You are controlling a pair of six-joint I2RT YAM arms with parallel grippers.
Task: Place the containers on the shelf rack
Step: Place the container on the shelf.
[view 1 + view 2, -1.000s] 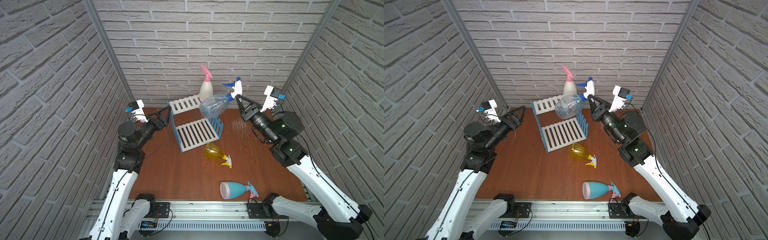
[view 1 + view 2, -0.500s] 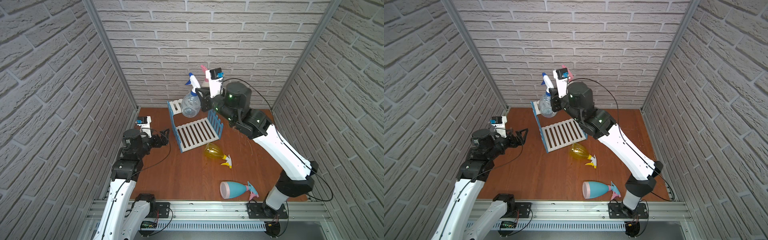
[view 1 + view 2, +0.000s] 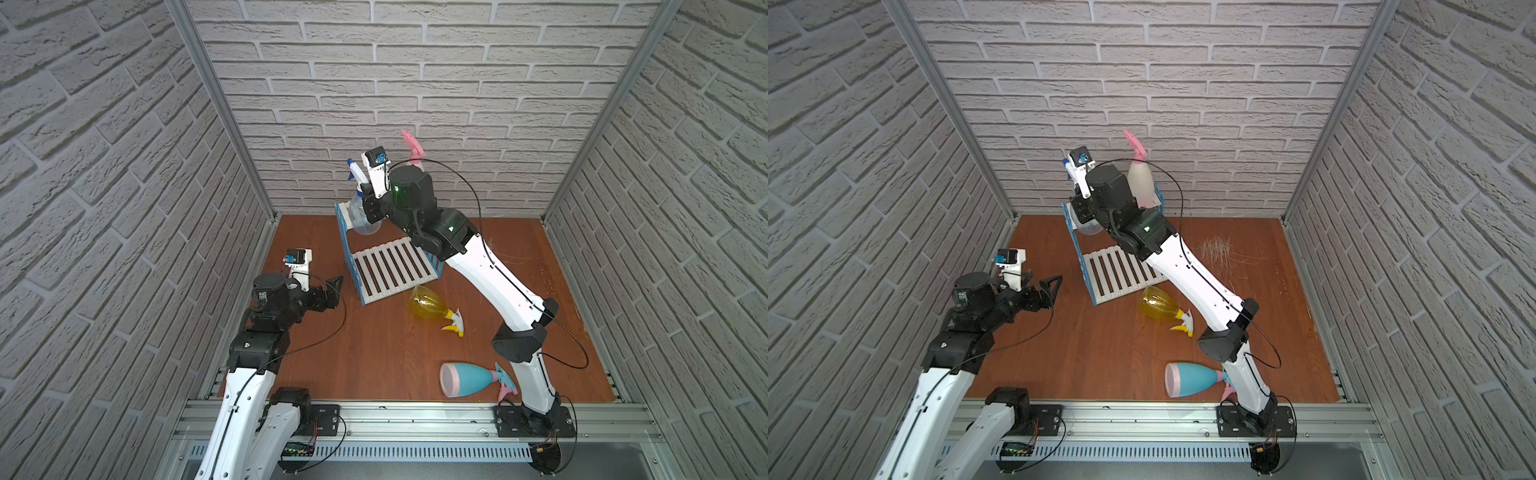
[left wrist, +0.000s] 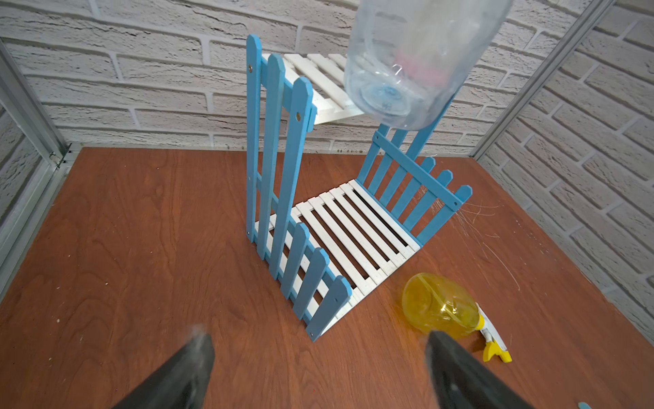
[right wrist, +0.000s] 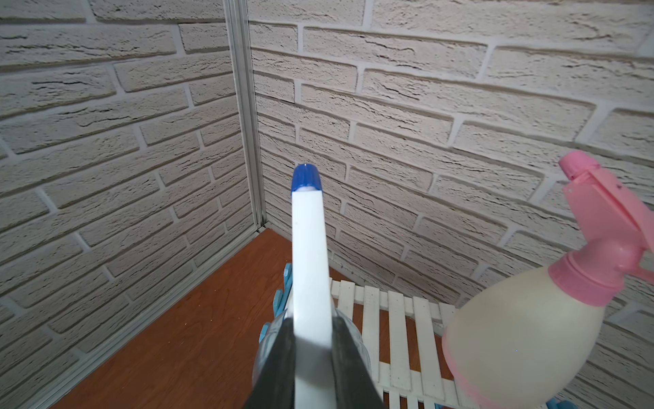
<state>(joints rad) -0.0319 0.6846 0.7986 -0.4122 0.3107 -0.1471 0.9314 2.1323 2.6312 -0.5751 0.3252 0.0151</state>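
The clear bottle (image 4: pixel 407 70) hangs tilted over the upper tier of the shelf rack (image 4: pixel 272 141), its trigger head pinched tight between the right fingers (image 5: pixel 279 361), the cream bottle (image 5: pixel 523 336) standing just beside them. This looks like the set-down: lower it until the base sits flat, then release. The left fingers (image 4: pixel 177 375) gape wide, empty, well apart.

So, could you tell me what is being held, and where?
Right gripper holds the clear plastic spray bottle by its white trigger head; left gripper empty.
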